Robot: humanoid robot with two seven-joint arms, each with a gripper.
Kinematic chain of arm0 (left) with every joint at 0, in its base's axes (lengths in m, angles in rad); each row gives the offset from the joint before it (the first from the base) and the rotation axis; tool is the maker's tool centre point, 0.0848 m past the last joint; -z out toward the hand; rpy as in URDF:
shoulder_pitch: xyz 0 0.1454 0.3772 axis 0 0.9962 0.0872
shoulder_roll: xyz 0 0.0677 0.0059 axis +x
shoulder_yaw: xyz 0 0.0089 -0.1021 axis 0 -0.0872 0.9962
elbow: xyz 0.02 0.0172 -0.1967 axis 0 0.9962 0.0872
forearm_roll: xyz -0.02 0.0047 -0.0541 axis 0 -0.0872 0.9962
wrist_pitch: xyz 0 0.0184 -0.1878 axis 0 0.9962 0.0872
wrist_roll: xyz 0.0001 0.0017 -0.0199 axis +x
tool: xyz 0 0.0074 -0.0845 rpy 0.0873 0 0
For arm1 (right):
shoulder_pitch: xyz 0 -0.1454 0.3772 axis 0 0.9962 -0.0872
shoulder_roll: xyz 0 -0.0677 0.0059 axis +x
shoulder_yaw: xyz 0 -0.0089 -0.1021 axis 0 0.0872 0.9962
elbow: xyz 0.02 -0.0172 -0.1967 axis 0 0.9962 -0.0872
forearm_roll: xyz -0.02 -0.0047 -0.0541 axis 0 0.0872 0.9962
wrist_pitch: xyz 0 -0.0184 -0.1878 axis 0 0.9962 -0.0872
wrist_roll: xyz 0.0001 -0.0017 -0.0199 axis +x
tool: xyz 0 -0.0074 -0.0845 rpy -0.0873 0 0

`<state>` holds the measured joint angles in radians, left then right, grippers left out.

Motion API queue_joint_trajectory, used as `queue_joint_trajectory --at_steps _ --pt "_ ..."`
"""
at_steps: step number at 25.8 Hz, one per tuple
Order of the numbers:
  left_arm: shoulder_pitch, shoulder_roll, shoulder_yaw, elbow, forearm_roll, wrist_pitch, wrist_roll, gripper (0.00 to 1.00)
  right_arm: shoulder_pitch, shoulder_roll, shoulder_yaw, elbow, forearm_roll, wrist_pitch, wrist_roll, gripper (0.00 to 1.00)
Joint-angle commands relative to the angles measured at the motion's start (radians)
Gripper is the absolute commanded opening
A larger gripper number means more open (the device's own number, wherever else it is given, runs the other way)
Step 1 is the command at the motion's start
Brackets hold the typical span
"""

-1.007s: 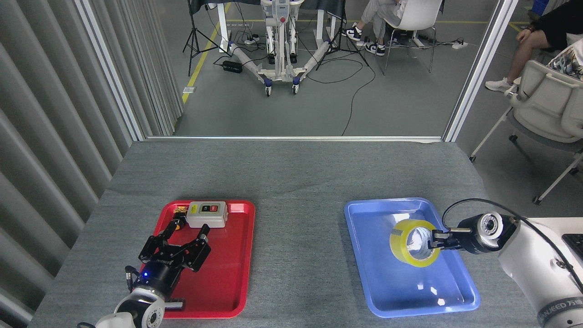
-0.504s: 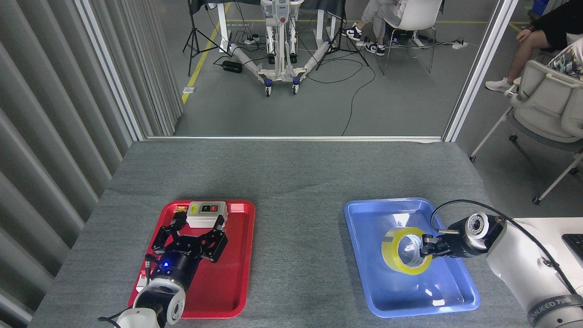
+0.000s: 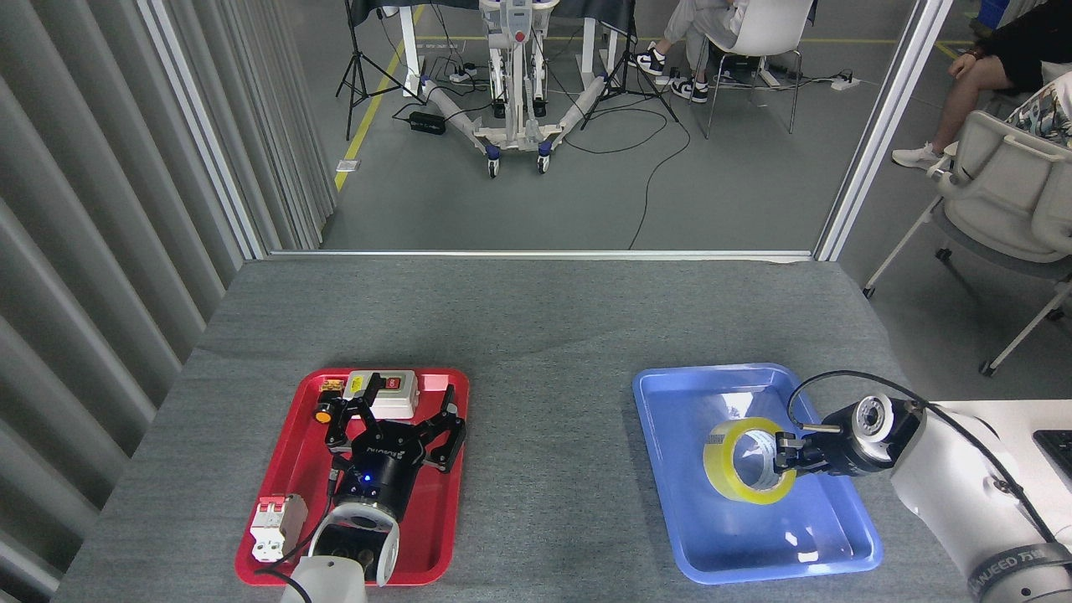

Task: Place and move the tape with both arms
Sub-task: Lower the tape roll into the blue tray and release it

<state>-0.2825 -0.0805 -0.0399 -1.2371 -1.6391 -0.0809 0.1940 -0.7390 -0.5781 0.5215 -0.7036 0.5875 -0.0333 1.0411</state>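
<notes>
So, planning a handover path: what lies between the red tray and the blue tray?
Head view: only bare grey table lies between the red tray and the blue tray.

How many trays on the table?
2. A red tray on the left, under the open left gripper; a blue tray on the right, where the right gripper holds the tape. No others visible.

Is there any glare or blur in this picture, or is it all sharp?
Head view: sharp throughout, no motion blur; soft, even lighting; white glare spots on the blue tray floor; a faint broad shadow across the grey table; light shines through the tape.
</notes>
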Motion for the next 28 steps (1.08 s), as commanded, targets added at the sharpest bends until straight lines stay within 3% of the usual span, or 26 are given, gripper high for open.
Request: queue_joint_trajectory --at_steps 1,8,13,18,20,25,28 --pt "-0.01 0.024 0.014 0.038 -0.007 -0.023 0.004 1.0 0.007 0.003 0.0 -0.004 0.003 -0.002 -0.004 0.39" --pt "-0.023 0.039 -0.023 0.061 0.097 -0.051 0.002 1.0 0.013 0.001 -0.002 -0.01 0.003 -0.008 -0.021 0.47" --pt "-0.023 0.053 -0.024 0.082 0.094 -0.065 0.004 1.0 0.018 0.003 -0.003 -0.025 0.0 -0.04 -0.039 0.55" --pt "-0.021 0.082 -0.02 0.093 0.091 -0.062 0.007 1.0 0.07 0.001 -0.052 -0.137 0.028 -0.071 -0.182 0.72" --pt "-0.02 0.085 -0.014 0.091 0.093 -0.059 0.005 1.0 0.116 0.003 -0.124 -0.189 0.075 -0.094 -0.262 0.71" --pt "-0.018 0.102 0.005 0.091 0.11 -0.06 0.007 1.0 0.274 0.034 -0.347 -0.33 0.321 -0.165 -0.366 0.71" --pt "-0.015 0.122 0.032 0.091 0.113 -0.066 0.007 1.0 0.352 0.058 -0.459 -0.407 0.399 -0.246 -0.477 0.72"
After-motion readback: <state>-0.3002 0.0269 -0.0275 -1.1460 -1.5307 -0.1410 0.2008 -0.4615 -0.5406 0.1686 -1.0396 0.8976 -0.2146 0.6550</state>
